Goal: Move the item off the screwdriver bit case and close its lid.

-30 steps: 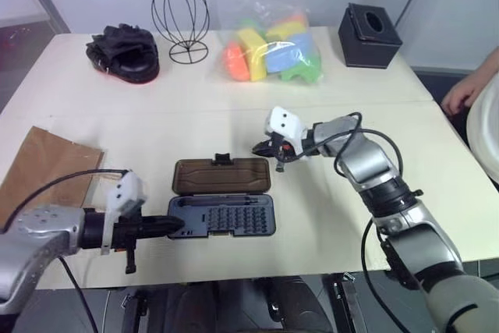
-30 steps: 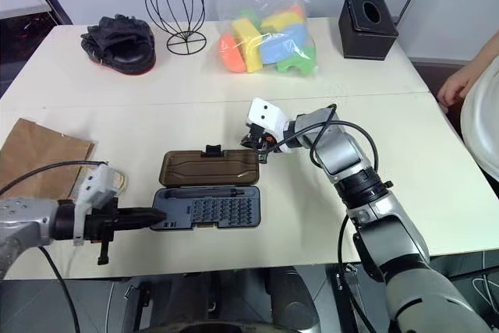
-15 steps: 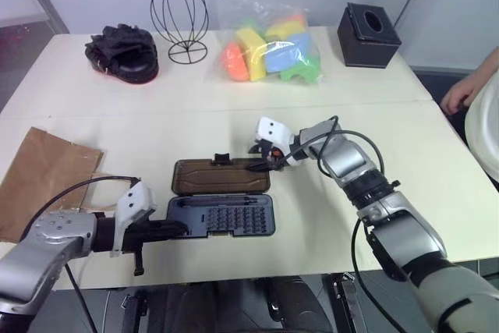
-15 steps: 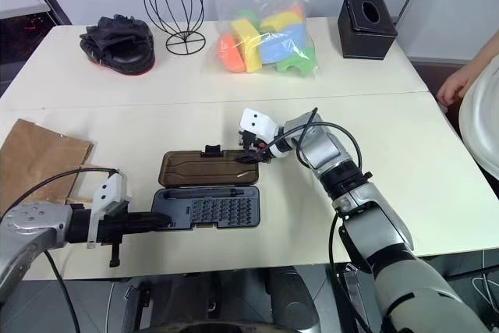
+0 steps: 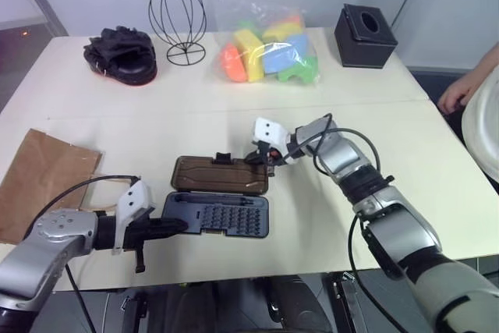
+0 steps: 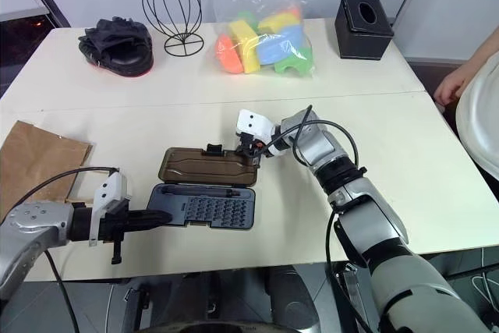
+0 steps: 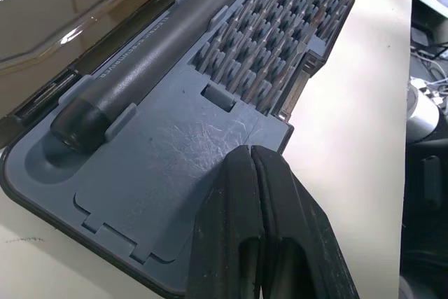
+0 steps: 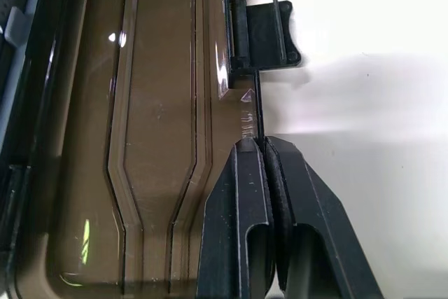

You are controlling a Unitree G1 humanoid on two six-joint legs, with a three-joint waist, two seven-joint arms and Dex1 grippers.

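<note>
The right gripper is pinching the far rim of the lid with its fingers pressed together on the thin plastic edge, just beside the small black latch tab. The left gripper is fully closed on nothing, its tips resting on the left end of the screwdriver bit case as if pinning it down. The case is lying open near the front edge of the table, lid folded flat on the far side; the paper bag is already lying off it, well to the left. The grip is covering only a sliver of smooth, glossy rim, so the lid could be slipping free as it swings up, and if the left tips slide on the scuffed grey tray the whole case may be dragged instead of closing. The lid is smoky brown, translucent and ribbed; the tray is matte, holding neat rows of small bits and one round dark handle.
</note>
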